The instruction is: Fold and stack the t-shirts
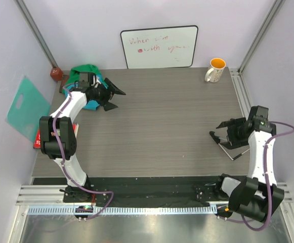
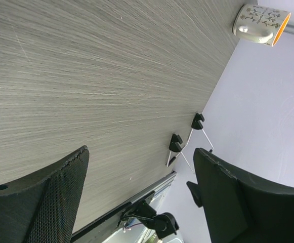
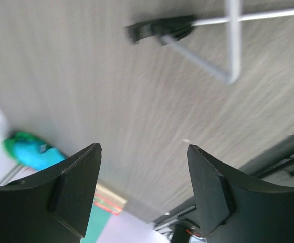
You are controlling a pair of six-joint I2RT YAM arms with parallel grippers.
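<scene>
in the far-left corner, the t-shirts [image 1: 81, 71] lie crumpled, green and turquoise.

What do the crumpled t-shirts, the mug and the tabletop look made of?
The t-shirts: soft matte cloth, bunched in loose folds. The mug: probably glazed ceramic, with a glossy highlight and printed pattern. The tabletop: grey wood-grain, likely laminate; low sheen.

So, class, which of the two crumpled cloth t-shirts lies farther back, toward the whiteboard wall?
The kelly green t-shirt. It sits at the rear of the pile, while the turquoise-blue t-shirt is bunched just in front of it.
</scene>
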